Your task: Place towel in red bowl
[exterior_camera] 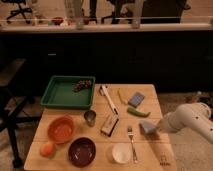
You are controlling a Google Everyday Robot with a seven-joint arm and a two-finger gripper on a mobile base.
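Observation:
A small grey-blue towel (146,128) hangs crumpled from my gripper just above the wooden table (160,152) near its right edge. My gripper (154,127) comes in from the right on a white arm (187,119) and is shut on the towel, holding it. The red bowl (61,129) is orange-red and empty. It stands at the table's left side, far from the gripper.
A dark maroon bowl (82,151), a white bowl (121,152), a fork (131,142) and an orange fruit (47,149) lie along the front. A metal cup (90,116), a dark packet (108,125), a blue sponge (136,99) and a green tray (60,95) sit further back.

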